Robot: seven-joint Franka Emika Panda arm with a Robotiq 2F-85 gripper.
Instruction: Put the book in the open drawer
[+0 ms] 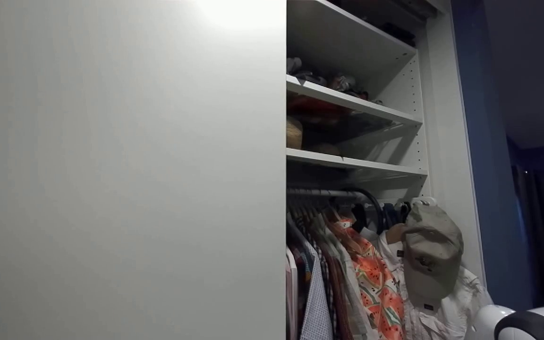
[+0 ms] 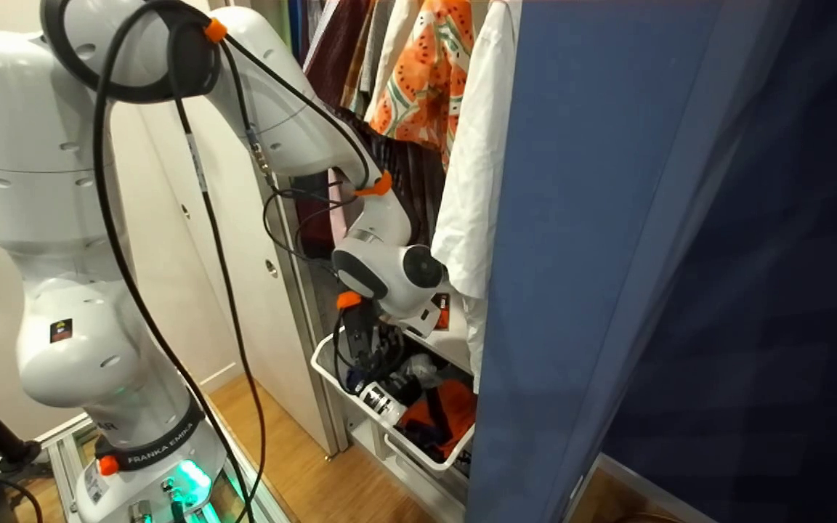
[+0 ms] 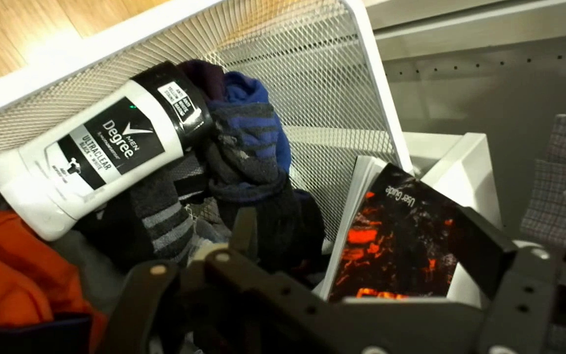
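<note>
The book (image 3: pixel 401 231), dark with orange patches and "User Guide" on its cover, stands out behind the drawer's back corner in the wrist view. It also shows in an exterior view (image 2: pixel 443 311), on a white shelf. The open drawer (image 3: pixel 377 83) is white wire mesh; its rim also shows in an exterior view (image 2: pixel 433 463). My gripper (image 3: pixel 356 216) is open: one finger is over the book's right edge, the other is apart from it, over dark socks. The gripper (image 2: pixel 376 356) is above the drawer's back left part. The book's lower part is hidden by the gripper.
A white deodorant bottle (image 3: pixel 91 157), striped socks (image 3: pixel 246 142) and orange cloth (image 3: pixel 13 270) lie in the drawer. Hanging clothes (image 2: pixel 473 181) come down close to the wrist. A white sliding door (image 2: pixel 266 254) and a blue wall (image 2: pixel 585 218) flank the closet.
</note>
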